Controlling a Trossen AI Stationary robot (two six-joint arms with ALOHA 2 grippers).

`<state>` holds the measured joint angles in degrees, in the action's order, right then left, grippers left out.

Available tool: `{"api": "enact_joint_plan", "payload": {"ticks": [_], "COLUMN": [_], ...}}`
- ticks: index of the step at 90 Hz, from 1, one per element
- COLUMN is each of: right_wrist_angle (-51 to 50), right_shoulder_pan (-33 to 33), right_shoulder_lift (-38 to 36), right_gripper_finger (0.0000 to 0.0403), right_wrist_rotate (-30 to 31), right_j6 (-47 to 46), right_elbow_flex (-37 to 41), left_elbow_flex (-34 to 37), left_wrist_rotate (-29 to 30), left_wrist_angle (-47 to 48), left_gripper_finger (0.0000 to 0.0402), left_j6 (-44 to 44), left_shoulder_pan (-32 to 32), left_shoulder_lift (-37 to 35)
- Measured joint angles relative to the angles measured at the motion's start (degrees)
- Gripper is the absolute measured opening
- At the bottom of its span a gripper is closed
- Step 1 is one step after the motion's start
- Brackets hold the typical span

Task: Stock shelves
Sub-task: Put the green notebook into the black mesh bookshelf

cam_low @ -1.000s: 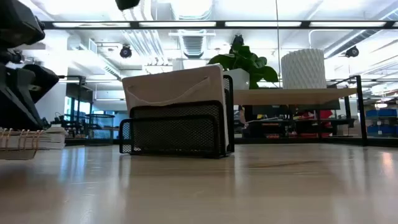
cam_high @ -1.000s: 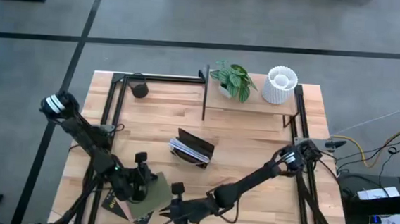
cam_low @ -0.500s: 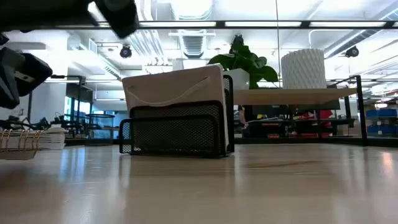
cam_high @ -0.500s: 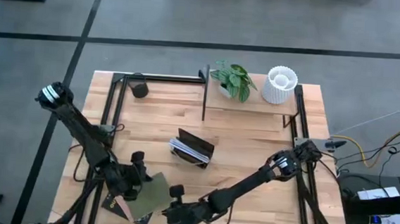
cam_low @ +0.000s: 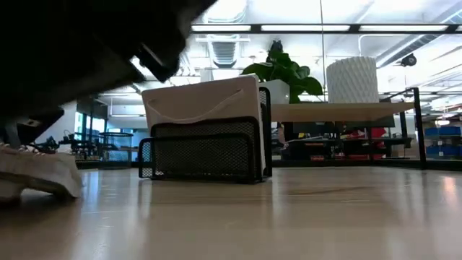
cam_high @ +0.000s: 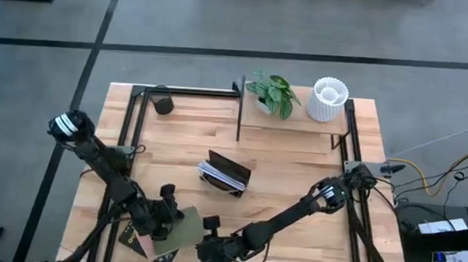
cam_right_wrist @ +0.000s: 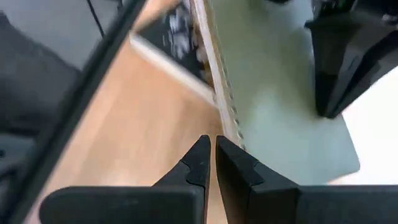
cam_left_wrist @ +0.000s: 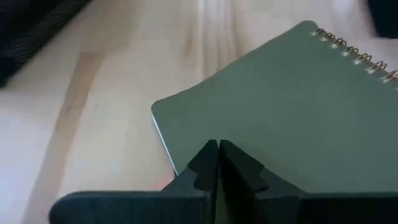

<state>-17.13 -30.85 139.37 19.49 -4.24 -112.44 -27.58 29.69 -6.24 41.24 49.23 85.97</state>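
Down at the lower left of the high view, both arms crowded over a green spiral notebook lying flat on the tabletop atop a dark book. Left gripper pressed to the notebook's left edge, jaws closed on nothing over the cover in the left wrist view, most likely pushing or steadying it. Right gripper just beside the notebook's spiral side, jaws closed on nothing, probably steadying or nudging the book for its partner. Farther up, mid-frame, a black mesh rack with a pale folder upright in it. Farthest, at the upper right of the tabletop, the shelves, well apart from both grippers, already carrying a leafy plant and a white ribbed pot; notebook not yet stocked.
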Motion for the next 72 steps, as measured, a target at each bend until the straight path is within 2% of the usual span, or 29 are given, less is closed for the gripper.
{"api": "enact_joint_plan", "payload": {"ticks": [29,45,60,72], "right_wrist_angle": [-3.3,-4.2,-4.1,-3.9], "right_shoulder_pan": [0.0,0.0,-0.6,-0.6], "right_shoulder_lift": [-0.3,-0.3,-0.3,-0.4], "right_gripper_finger": [0.0008,0.0008,0.0008,0.0009], "right_wrist_rotate": [0.0,0.3,6.9,7.6], "right_j6": [-8.3,-3.5,-2.4,-2.7], "right_elbow_flex": [0.0,0.0,-1.3,-2.2], "left_elbow_flex": [0.1,0.2,0.3,0.5], "left_wrist_rotate": [-0.1,-0.2,0.2,0.9], "left_wrist_angle": [-1.3,-1.7,-1.7,-0.5], "left_gripper_finger": [0.0003,0.0003,0.0003,0.0004], "left_j6": [-2.1,-3.3,-3.3,-1.7], "left_shoulder_pan": [0.0,-0.1,-0.2,-0.8], "left_shoulder_lift": [-0.1,-0.3,-0.3,-0.3]}}
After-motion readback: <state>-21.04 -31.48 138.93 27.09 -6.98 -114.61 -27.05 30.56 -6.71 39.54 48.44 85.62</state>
